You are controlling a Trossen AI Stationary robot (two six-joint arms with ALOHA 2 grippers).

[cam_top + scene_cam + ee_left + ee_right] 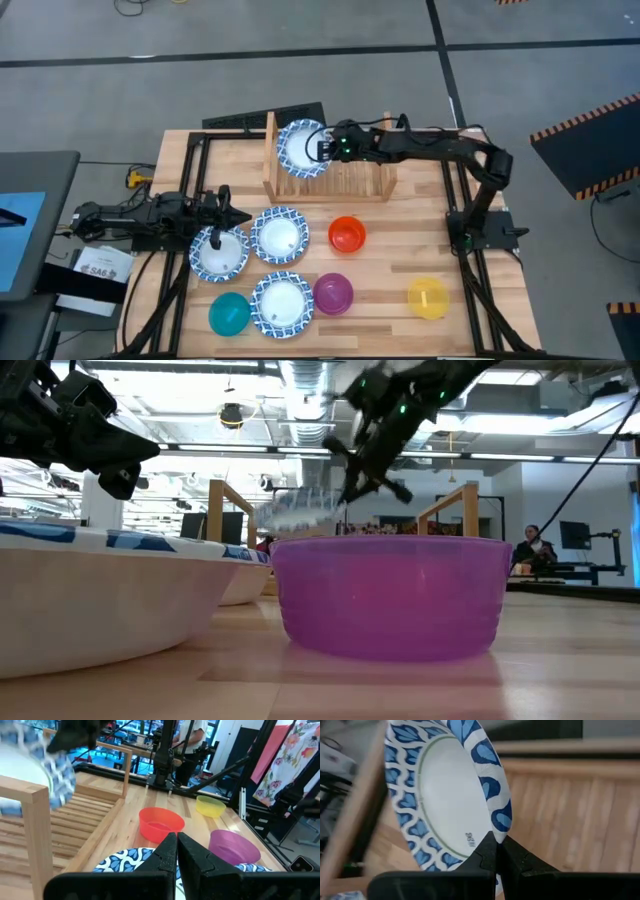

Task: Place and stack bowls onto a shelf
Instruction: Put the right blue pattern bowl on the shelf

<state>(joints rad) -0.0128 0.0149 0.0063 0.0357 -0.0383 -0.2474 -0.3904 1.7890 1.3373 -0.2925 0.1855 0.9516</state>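
My right gripper (pixel 322 149) is shut on a white bowl with a blue patterned rim (pixel 302 148), held tilted over the light wooden shelf (pixel 345 180) near its left side board. Three more blue-rimmed bowls (pixel 279 235) (pixel 218 252) (pixel 282 303) rest on their bases on the table, as do the orange (pixel 347 234), purple (pixel 333 293), yellow (pixel 428 298) and teal (pixel 229 313) bowls. My left gripper (pixel 235 218) is shut and hovers well above the left blue-rimmed bowl (pixel 125 859), touching nothing. My right gripper pinches the bowl's patterned rim (pixel 496 822) between its two fingers (pixel 487 852), on the side facing the table's right. The fingers come from the right, slanting down. The bowl is lifted clear and tilted steeply, its hollow facing the gripper.
A black metal frame (pixel 190 150) borders the table top. The right arm's base (pixel 480 228) stands at the right edge. People and other equipment show in the room beyond the table (pixel 530 550). Bare wood lies between the shelf and the orange bowl.
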